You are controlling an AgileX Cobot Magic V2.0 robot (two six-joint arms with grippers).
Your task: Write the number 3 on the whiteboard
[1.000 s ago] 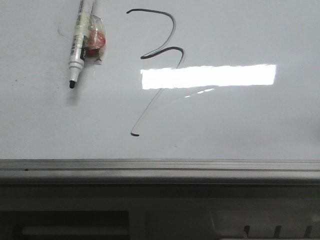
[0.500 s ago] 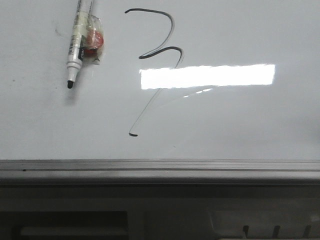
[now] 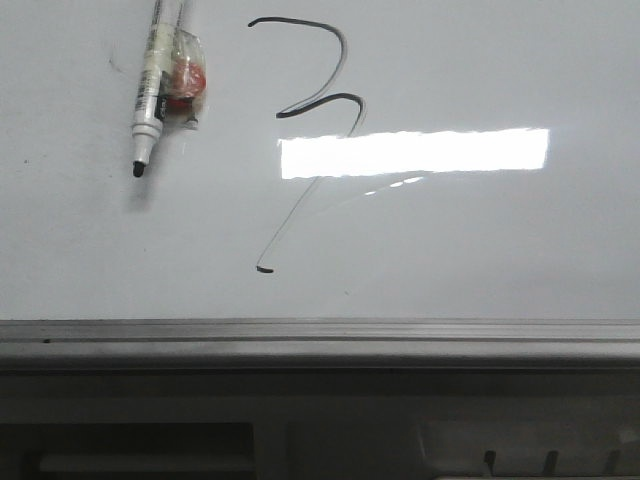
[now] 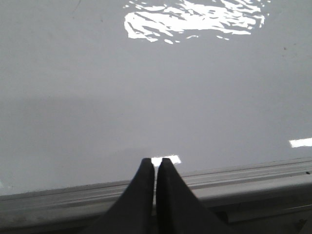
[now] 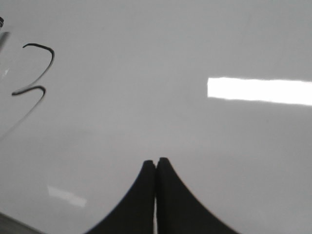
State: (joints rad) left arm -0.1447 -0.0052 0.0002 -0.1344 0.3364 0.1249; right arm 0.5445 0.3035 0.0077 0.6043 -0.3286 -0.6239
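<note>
The whiteboard (image 3: 480,250) fills most of the front view. The number 3 (image 3: 344,48) is drawn on it in black: two bumps at the top and a faint slanting tail ending in a small hook. Neither gripper shows in the front view. My left gripper (image 4: 156,160) is shut and empty, and its tips hang over the near edge of the board (image 4: 146,97) by the rail (image 4: 243,175). My right gripper (image 5: 155,160) is shut and empty above the bare board (image 5: 170,122). The number 3 (image 5: 52,57) lies far off to one side of it.
A white marker (image 3: 150,90) with a black tip lies on the board left of the number, tip toward the near edge. Clear tape and a red piece (image 3: 187,78) are stuck to it. The grey rail (image 3: 320,335) runs along the near edge. A bright light reflection (image 3: 415,152) crosses the number's tail.
The marker, the number and the reflection have drifted a few pixels to the left in the front view. The dim shadow at the board's right edge has gone.
</note>
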